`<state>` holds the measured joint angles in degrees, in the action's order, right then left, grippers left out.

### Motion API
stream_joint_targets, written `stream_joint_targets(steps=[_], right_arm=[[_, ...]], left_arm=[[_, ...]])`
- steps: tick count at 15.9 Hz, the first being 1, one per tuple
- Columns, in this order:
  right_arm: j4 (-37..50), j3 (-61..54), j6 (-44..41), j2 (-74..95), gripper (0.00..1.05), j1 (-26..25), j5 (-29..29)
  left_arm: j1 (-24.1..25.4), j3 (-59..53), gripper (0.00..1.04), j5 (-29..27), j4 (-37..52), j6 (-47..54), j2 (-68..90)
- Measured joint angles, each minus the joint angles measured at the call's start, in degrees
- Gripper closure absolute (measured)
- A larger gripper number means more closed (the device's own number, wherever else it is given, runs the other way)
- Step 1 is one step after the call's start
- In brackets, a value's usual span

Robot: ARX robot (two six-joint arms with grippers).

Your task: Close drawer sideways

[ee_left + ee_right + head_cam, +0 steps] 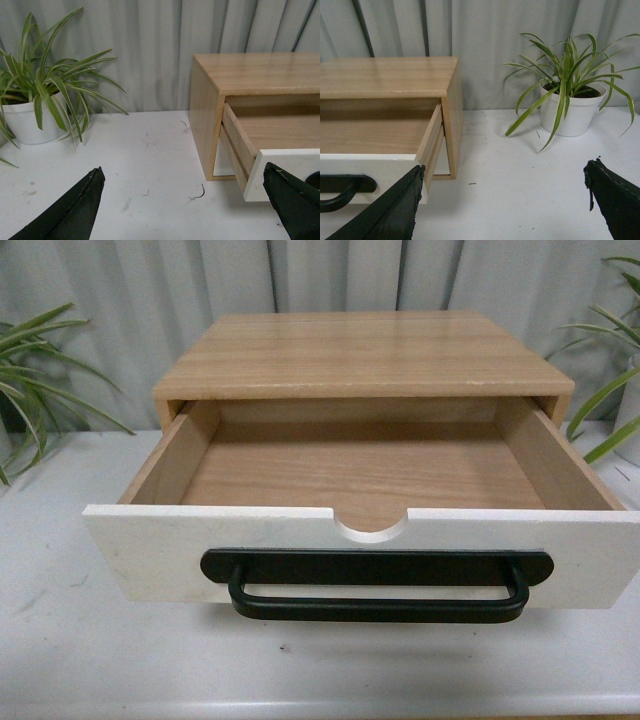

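Note:
The drawer (150, 555) stands pulled far out of a light wood cabinet (360, 355). It has a white front panel, a long black bar handle (378, 585), a half-round notch (370, 525) and an empty wood inside. Neither gripper shows in the front view. My left gripper (185, 200) is open, above the table off the drawer's left end (280, 170); one finger (295, 205) overlaps the white panel's corner. My right gripper (505, 200) is open off the drawer's right end (370, 167); one finger (395, 210) lies in front of the panel.
The cabinet stands on a white table (60, 660). A potted spider plant (35, 100) stands to the cabinet's left and another potted spider plant (570, 100) to its right. Grey curtains (120, 290) hang behind. Bare table lies between each plant and the cabinet.

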<state>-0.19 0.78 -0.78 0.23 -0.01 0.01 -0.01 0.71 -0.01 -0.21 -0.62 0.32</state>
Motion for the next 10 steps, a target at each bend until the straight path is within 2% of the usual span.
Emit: stream_joint_targets(steps=[10], right_arm=[[0.0, 0.0, 0.0, 0.0, 0.06, 0.0, 0.0]], left_arm=[[0.0, 0.0, 0.07, 0.0, 0.0, 0.0, 0.0]])
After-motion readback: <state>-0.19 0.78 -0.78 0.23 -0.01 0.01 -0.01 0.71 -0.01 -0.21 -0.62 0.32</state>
